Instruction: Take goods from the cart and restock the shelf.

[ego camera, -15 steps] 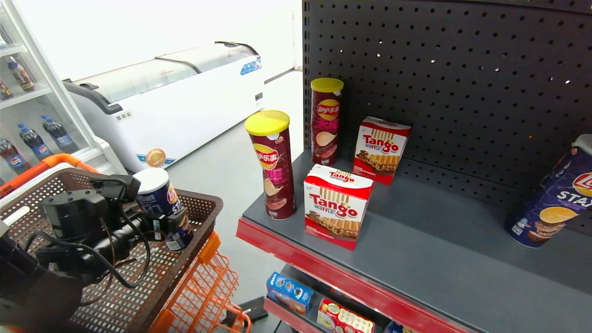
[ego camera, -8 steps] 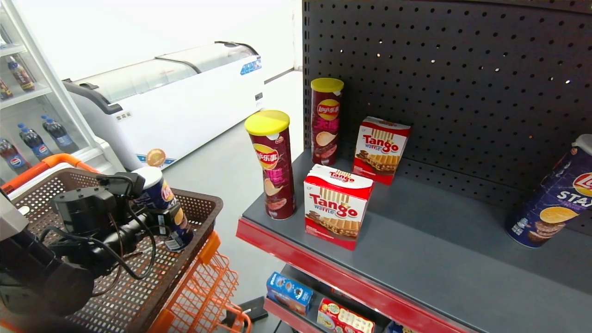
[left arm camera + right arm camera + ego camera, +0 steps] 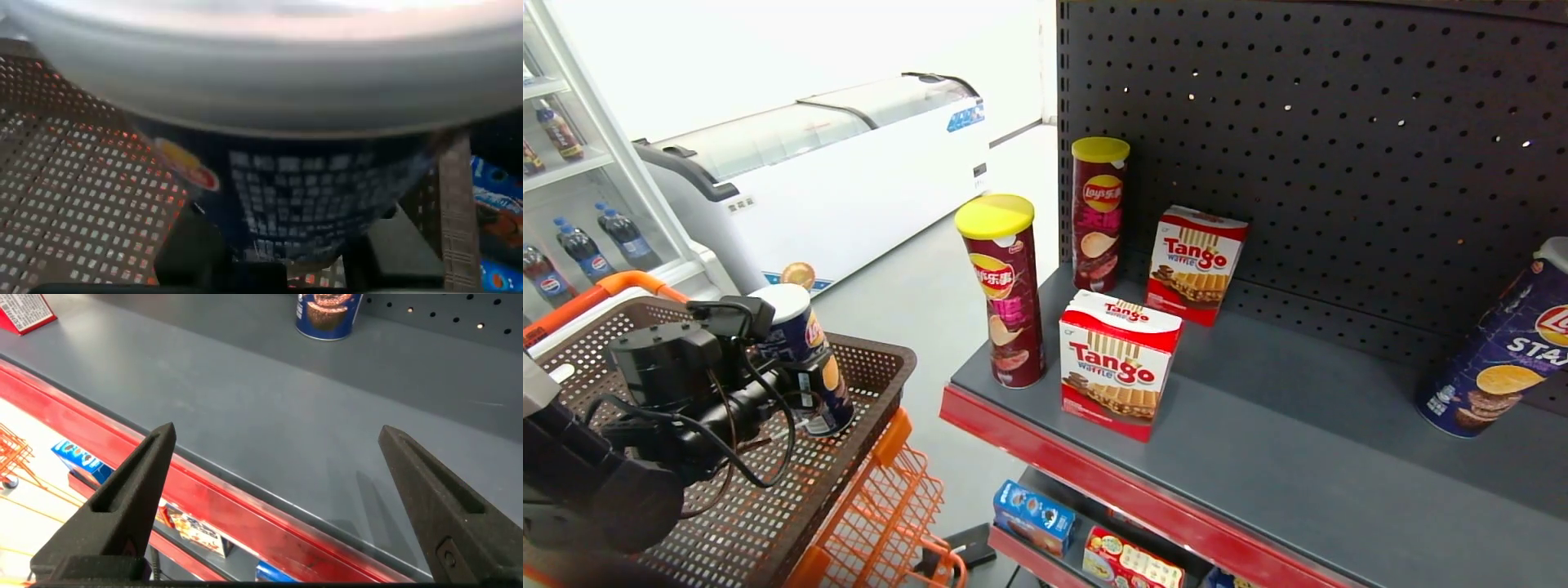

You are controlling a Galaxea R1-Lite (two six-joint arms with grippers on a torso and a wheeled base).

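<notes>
Head view: left gripper [image 3: 810, 384] grips blue-labelled chip can [image 3: 803, 336].

The left gripper [image 3: 810, 390] covers part of the lower side of the blue chip can [image 3: 800, 335], and in the left wrist view the can's lid is a pale blur. A second blue can [image 3: 1499, 359] at the right end of the shelf [image 3: 1298, 457] is cut by the picture's edge. The packets [image 3: 1033, 513] below lie half hidden under its red front edge.
</notes>
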